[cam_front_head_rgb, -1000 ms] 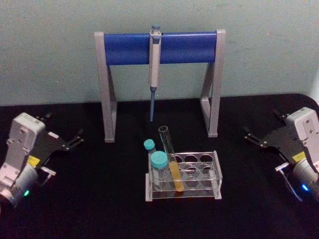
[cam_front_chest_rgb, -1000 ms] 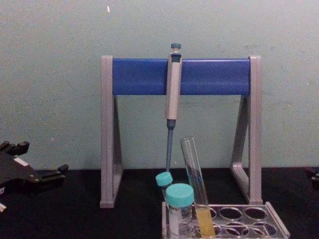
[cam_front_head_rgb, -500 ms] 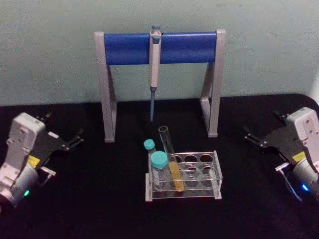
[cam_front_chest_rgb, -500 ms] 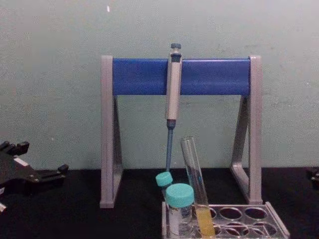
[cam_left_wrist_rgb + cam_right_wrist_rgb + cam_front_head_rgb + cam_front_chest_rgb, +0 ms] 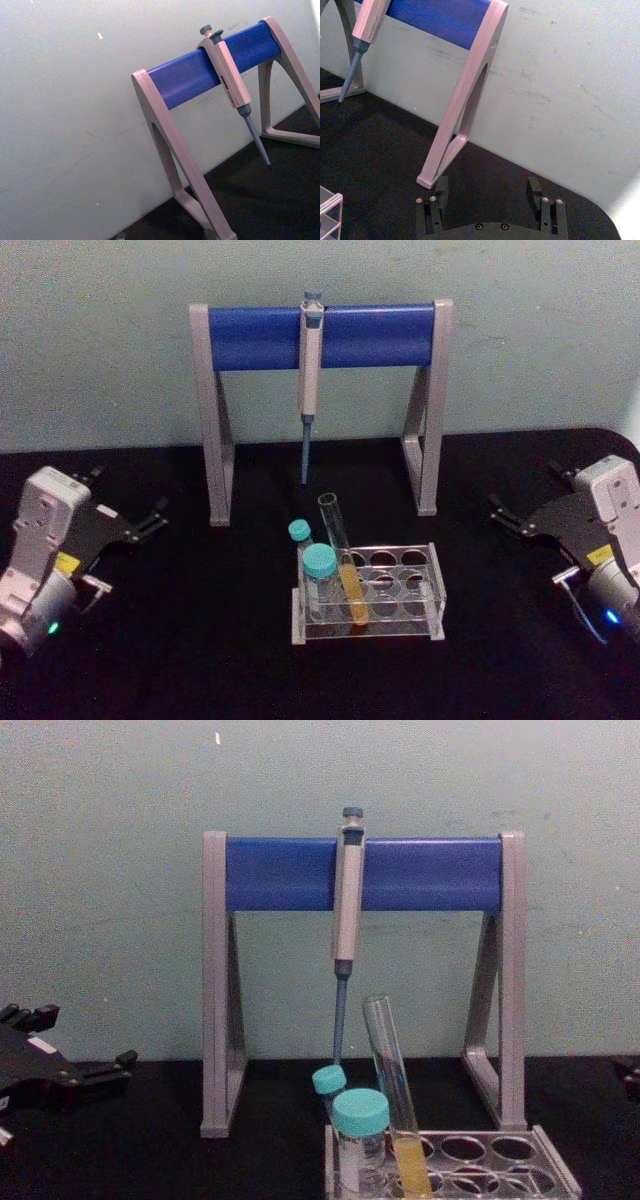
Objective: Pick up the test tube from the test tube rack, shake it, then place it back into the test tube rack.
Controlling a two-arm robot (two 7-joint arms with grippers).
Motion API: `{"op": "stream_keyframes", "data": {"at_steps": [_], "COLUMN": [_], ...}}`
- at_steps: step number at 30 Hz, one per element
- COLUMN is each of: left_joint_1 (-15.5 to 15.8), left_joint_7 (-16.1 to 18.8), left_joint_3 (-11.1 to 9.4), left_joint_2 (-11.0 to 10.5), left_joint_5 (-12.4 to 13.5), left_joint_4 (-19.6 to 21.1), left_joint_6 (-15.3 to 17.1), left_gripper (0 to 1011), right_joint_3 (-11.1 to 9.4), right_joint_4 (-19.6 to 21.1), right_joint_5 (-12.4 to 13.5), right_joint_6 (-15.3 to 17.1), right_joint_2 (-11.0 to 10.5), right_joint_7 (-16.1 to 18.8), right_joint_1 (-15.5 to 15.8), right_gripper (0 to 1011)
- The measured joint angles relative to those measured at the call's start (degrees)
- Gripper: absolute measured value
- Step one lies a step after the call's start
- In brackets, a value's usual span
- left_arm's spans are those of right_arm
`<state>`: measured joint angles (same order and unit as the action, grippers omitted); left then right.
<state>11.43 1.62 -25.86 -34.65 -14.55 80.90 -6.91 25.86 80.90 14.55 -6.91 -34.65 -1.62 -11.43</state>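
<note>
1. Although half a second separates the earlier head and chest views from this moment, no change is visible: both grippers, the tube and the rack hold the same positions.
2. Left gripper (image 5: 126,496): resting at the left side of the black table (image 5: 200,650), fingers spread apart, nothing between them and nothing touched by them.
3. Right gripper (image 5: 487,187): resting at the right side of the table, fingers likewise spread wide. The gap between them is vacant, and they point toward the near foot of the stand.
4. Both grippers lie well apart from the test tube rack (image 5: 400,630), which sits between them at the table's centre.
5. Test tube (image 5: 338,535): seated in the rack, in the front row next to the vials. It is tilted, its open top leaning away from the robot and to the left, with yellow-orange liquid in its lower part.
6. Two teal-capped vials (image 5: 319,562) occupy the rack's left end, just beside the tube.
7. Behind the rack stands the grey-legged stand (image 5: 370,335) with a blue crossbar. A pipette (image 5: 311,360) hangs from the bar, tip down, above the table.
</note>
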Motion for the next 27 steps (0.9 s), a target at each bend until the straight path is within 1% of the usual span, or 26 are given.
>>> {"op": "stream_keyframes", "data": {"at_steps": [27], "left_joint_1": [0.00], "left_joint_7": [0.00], "left_joint_3": [0.00], "left_joint_2": [0.00], "left_joint_5": [0.00], "left_joint_4": [0.00], "left_joint_6": [0.00], "left_gripper": [1001], "right_joint_3": [0.00], "right_joint_4": [0.00], "right_joint_5": [0.00], "right_joint_6": [0.00], "right_joint_2": [0.00], "right_joint_7": [0.00], "right_joint_1": [0.00], "right_gripper": [1000]}}
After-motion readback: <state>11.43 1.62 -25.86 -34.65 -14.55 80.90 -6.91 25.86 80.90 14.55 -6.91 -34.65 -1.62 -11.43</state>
